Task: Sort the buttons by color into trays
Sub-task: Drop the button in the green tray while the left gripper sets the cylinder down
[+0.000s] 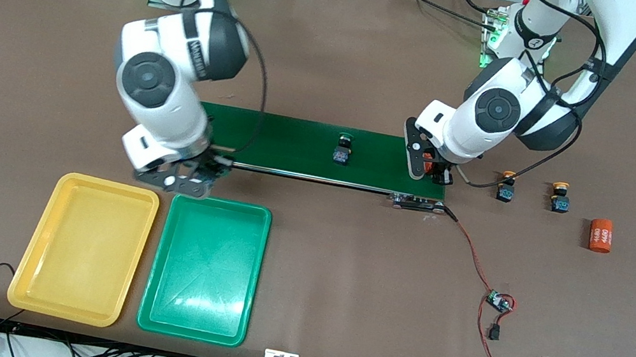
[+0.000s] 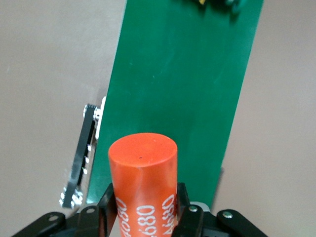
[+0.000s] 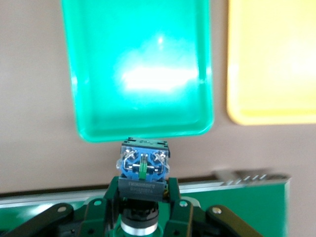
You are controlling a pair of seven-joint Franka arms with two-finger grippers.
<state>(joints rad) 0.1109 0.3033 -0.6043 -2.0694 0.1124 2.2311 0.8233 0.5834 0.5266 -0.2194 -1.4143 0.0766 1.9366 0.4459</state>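
buttons: front view, a green-capped black push-button (image 1: 343, 148) stands on the dark-green belt (image 1: 297, 146); two yellow-capped ones (image 1: 506, 187) (image 1: 559, 197) stand on the brown worktop (image 1: 343, 260).
left wrist view: left hand (image 2: 143, 217) pinches an orange "4680" cylinder (image 2: 143, 177) over the belt.
right wrist view: right hand (image 3: 144, 207) pinches a button (image 3: 143, 170) by its black body, just short of the green plastic tray (image 3: 89, 74), with the yellow tray (image 3: 276, 64) beside it. likely light, rigid; grip the body, not the cap.
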